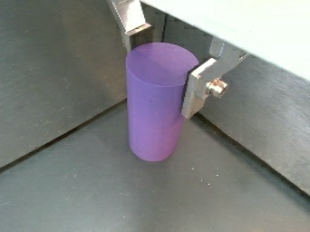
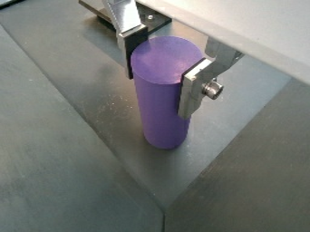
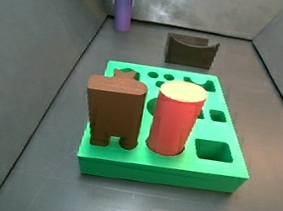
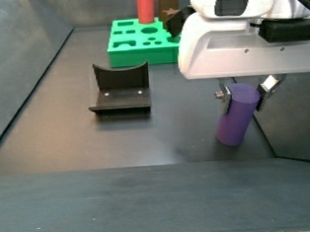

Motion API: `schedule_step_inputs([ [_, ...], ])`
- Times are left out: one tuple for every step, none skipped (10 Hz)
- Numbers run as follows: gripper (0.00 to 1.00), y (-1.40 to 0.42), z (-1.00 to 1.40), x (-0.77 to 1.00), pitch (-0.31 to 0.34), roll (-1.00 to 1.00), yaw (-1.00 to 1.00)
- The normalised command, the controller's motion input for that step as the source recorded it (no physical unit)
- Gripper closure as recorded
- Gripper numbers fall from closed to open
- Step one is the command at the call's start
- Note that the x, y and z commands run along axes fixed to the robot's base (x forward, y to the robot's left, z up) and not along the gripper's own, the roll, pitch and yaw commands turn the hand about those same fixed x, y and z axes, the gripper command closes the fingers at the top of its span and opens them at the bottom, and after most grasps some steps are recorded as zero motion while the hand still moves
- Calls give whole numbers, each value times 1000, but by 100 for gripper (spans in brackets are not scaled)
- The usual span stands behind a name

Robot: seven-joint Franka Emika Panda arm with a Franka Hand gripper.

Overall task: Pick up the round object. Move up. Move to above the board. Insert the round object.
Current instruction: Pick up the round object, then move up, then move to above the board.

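1. Both wrist views are showing my gripper point(image 1: 169, 59) straddling the top of the round object point(image 1: 158, 104), one silver finger point(image 2: 197, 86) on each side of its upper end. The plates are lying against the purple sides, so I am judging the jaws as clamped on it, although I cannot tell how firm the squeeze is.

2. I am holding it near the top because, in my judgement, this is leaving the lower end free to go into a hole later.

3. The round object is standing upright: its long axis is running vertical, with the flat top facing up to my wrist and the bottom end toward the grey floor point(image 2: 72, 172). In a wrist view point(image 2: 164, 140) the base is seeming to touch the floor, so I am thinking the lift is not yet done.

4. In a side view the peg point(image 3: 122, 7) is sitting at about 11 o'clock from the board point(image 3: 163, 162), well apart from it, close to the back wall. The fixture point(image 3: 190, 50) is standing to the right of the peg, at about 12 o'clock from the board.

5. The board is already carrying a brown block point(image 3: 112, 111) and a red cylinder point(image 3: 175, 120), both upright.
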Motion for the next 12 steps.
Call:
schedule_step_inputs([
  [100, 0, 0, 0, 0, 0, 0],
  [100, 0, 0, 0, 0, 0, 0],
  [100, 0, 0, 0, 0, 0, 0],
  [100, 0, 0, 0, 0, 0, 0],
  [100, 0, 0, 0, 0, 0, 0],
  [100, 0, 833, 0, 0, 0, 0],
  [100, 9, 806, 23, 12, 9, -4],
  [100, 9, 671, 8, 60, 25, -13],
  [100, 8, 591, 1, 72, 38, -15],
  [100, 8, 429, -7, 88, 67, -14],
  [100, 7, 350, -9, 93, 79, -8],
  [100, -21, 1000, -109, -44, -81, -73],
])
